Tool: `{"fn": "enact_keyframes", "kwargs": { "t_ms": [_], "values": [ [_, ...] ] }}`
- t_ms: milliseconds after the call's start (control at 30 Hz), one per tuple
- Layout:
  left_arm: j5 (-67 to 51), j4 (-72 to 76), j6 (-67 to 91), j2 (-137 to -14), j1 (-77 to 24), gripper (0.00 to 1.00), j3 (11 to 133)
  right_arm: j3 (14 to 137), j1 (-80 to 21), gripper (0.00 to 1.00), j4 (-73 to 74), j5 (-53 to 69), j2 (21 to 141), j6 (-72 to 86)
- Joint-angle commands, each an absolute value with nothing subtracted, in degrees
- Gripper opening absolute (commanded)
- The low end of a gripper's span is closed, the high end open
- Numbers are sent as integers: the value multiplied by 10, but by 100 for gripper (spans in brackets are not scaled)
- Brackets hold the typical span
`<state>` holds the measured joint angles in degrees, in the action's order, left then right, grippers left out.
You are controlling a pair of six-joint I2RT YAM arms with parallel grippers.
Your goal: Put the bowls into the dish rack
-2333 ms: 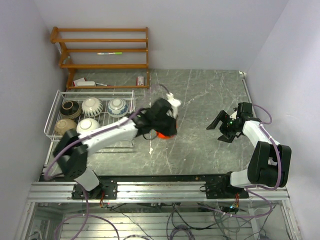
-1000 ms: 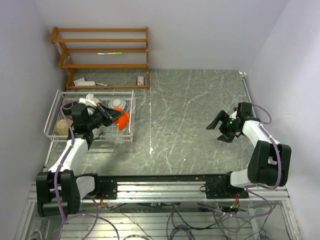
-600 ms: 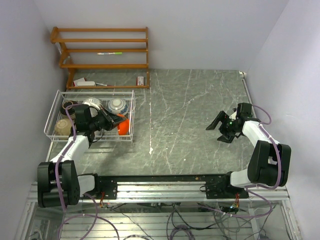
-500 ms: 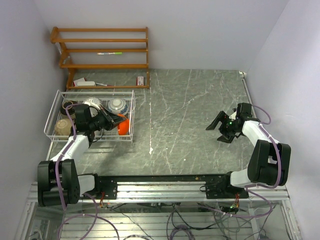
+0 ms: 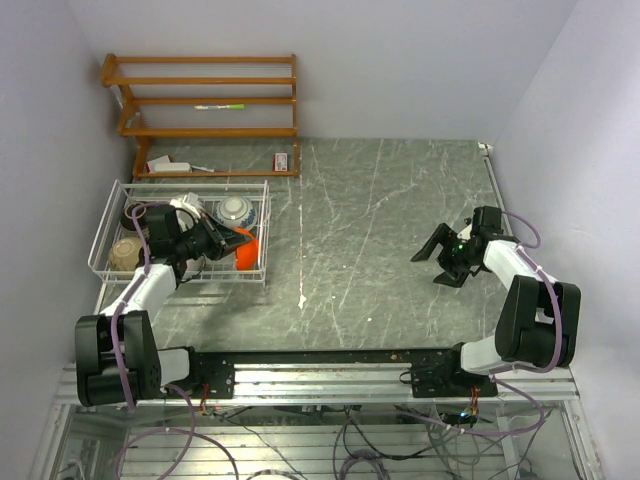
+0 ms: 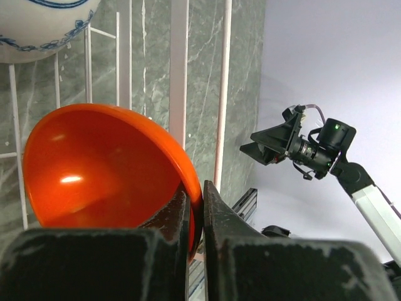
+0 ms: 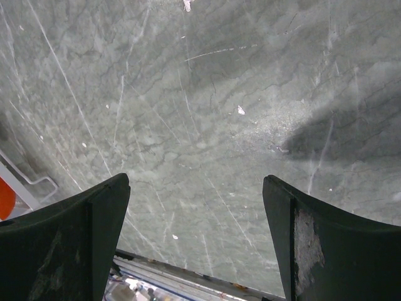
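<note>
Left fingers [image 6: 218,210] pinch the orange-red bowl [image 6: 94,169] by its rim so you can stand it in the dish rack [image 5: 190,182] | right fingers [image 7: 75,213] spread, idle

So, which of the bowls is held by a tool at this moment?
The orange-red bowl: the left tool pinches its rim. The other bowls sit free in the dish rack.

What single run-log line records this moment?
left gripper: shut on orange bowl | place: at dish rack | right gripper: open, empty

arms [image 5: 150,288]: 2, white links, black joints | cables [image 5: 118,330]: purple | LED [image 5: 460,243]: green
</note>
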<state>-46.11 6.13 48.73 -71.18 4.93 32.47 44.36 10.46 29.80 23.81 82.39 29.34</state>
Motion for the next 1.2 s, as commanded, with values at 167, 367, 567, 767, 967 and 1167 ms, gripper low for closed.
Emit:
{"fn": "enact_keyframes", "kwargs": {
  "t_ms": [167, 367, 567, 767, 967, 1167],
  "values": [
    [-447, -93, 367, -733, 149, 25, 304, 442, 108, 87, 282, 239, 832, 288],
    [-440, -130, 334, -740, 170, 29, 332, 447, 108, 87, 278, 241, 839, 290],
    [-417, -167, 304, -749, 179, 34, 356, 440, 108, 87, 274, 242, 840, 289],
    [-403, -189, 290, -748, 187, 42, 384, 437, 108, 87, 270, 244, 843, 288],
    [-387, -200, 291, -741, 195, 45, 412, 442, 108, 87, 272, 244, 846, 286],
    [-361, -235, 273, -740, 196, 48, 459, 436, 108, 87, 270, 247, 844, 286]
  ]
}}
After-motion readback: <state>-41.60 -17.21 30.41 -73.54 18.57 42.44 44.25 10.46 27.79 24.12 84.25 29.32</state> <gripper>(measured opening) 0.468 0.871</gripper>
